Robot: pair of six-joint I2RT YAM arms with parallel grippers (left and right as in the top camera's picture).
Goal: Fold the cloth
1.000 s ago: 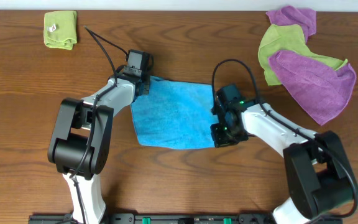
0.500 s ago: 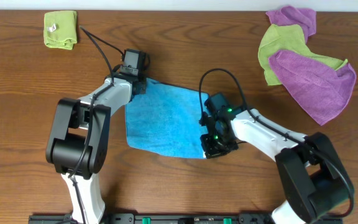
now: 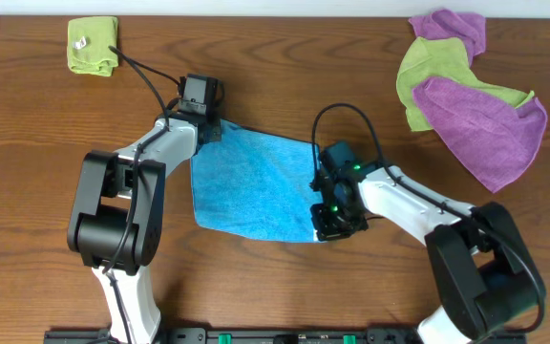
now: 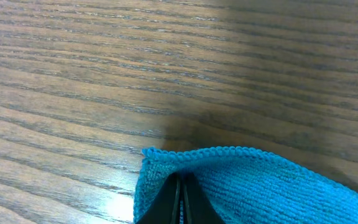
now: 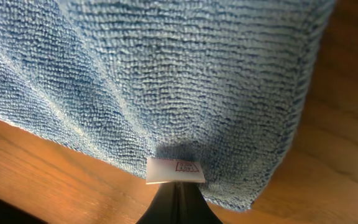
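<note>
The sky-blue cloth (image 3: 251, 186) lies spread on the wooden table between my two arms. My left gripper (image 3: 207, 129) is shut on the cloth's far left corner; the left wrist view shows its dark fingers (image 4: 180, 198) pinching the blue hem (image 4: 241, 180). My right gripper (image 3: 329, 222) is shut on the cloth's near right edge. In the right wrist view its fingers (image 5: 178, 202) pinch the cloth (image 5: 166, 74) right at the small white tag (image 5: 175, 170).
A folded lime-green cloth (image 3: 94, 45) lies at the far left. A heap of purple (image 3: 485, 124) and lime-green (image 3: 433, 72) cloths lies at the far right. The table's near edge runs along the bottom, by the arm bases.
Both grippers dragged the cloth leftwards and a little towards the near edge over the last second. In the last half second there was little further motion.
</note>
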